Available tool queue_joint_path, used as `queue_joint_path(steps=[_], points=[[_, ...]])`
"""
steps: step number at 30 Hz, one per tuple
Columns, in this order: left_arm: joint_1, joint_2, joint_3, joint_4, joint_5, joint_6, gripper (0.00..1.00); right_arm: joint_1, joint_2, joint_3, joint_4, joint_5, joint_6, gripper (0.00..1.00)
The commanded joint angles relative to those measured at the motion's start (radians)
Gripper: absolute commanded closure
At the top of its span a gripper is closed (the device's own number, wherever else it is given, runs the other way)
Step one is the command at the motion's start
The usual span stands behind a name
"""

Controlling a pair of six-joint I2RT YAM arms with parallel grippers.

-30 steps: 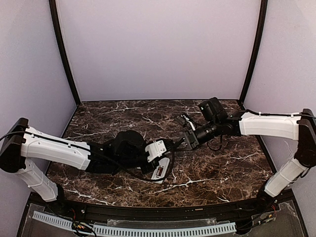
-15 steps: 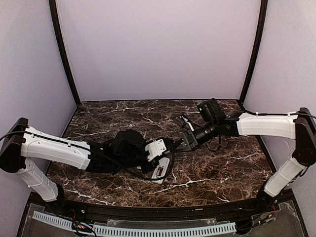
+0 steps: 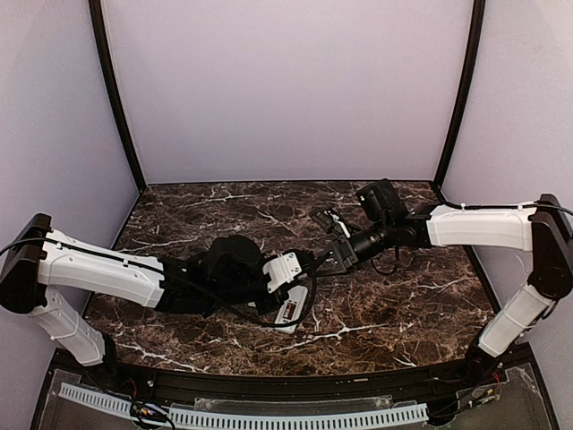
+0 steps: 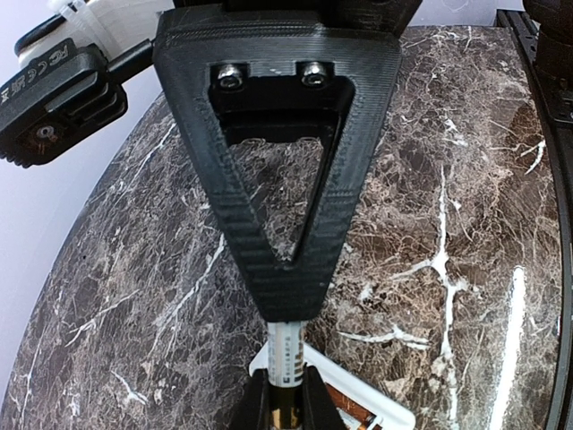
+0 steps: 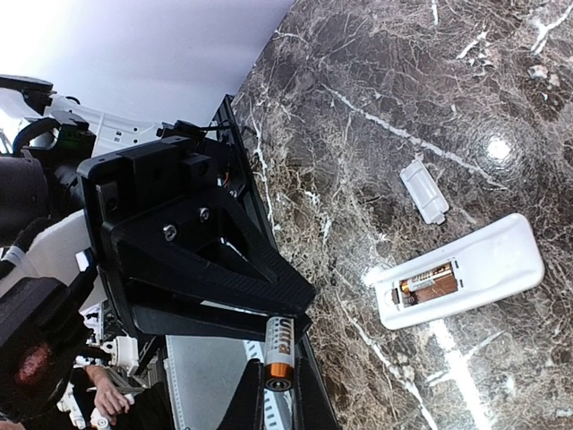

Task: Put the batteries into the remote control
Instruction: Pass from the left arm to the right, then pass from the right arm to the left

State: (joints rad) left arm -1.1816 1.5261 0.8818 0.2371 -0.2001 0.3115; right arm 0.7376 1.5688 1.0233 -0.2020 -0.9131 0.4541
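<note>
We pinch one battery (image 5: 279, 343), it seems, in both left gripper (image 4: 286, 358) and right gripper (image 5: 279, 354) | remote (image 5: 488, 264) lies just below, compartment (image 5: 410, 298) up, nearer the left | battery looks crosswise to that compartment.

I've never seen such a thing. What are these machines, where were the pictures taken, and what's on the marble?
A left arm and a right arm, both robots, stand at a marble table. One picture looks down from above; the other two come from a camera on each wrist, showing that arm's fingers. The left gripper and right gripper are both shut on one battery between them. On the table lie a white remote, back up, another battery in its open compartment, and a small white cover beside it.
</note>
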Motion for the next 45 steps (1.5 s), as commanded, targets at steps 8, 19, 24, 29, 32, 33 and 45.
queue_joint_path(steps=[8,19,24,29,32,33,45], points=[[0.003,0.048,0.091,-0.11,0.05,0.023,0.62,0.006,0.027,0.042,-0.056,0.037,-0.039,1.0],[0.004,0.08,0.144,-0.17,0.064,0.037,0.82,0.025,0.063,0.082,-0.152,0.082,-0.094,1.0],[0.004,0.098,0.161,-0.19,0.051,0.035,0.88,0.026,0.063,0.087,-0.156,0.081,-0.097,1.0],[0.004,0.113,0.168,-0.201,0.044,0.037,0.86,0.028,0.066,0.089,-0.162,0.08,-0.1,1.0],[0.005,0.118,0.175,-0.21,0.045,0.038,0.83,0.028,0.068,0.089,-0.162,0.08,-0.1,1.0],[0.005,0.12,0.177,-0.213,0.045,0.04,0.83,0.029,0.068,0.089,-0.162,0.08,-0.1,1.0],[0.037,0.101,0.153,-0.202,0.09,-0.102,1.0,-0.011,0.05,0.086,-0.151,0.111,-0.105,0.59]])
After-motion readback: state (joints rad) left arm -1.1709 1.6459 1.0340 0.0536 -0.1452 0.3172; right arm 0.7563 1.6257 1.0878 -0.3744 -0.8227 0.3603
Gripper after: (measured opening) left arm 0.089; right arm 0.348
